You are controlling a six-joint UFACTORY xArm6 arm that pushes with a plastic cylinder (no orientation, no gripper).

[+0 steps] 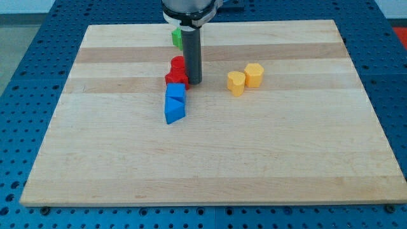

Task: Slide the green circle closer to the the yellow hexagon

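Observation:
A green block (177,38) sits near the view's top, partly hidden behind my rod, so its shape is unclear. Two yellow blocks stand side by side right of centre: one (254,74) looks like a hexagon, and the other (236,83) touches its lower left. My tip (193,83) rests on the board just right of two red blocks, below the green block and left of the yellow pair.
Two red blocks (177,64) (176,79) and two blue blocks (175,92) (174,111) form a column running down from the rod's left side. The wooden board (286,159) lies on a blue perforated table.

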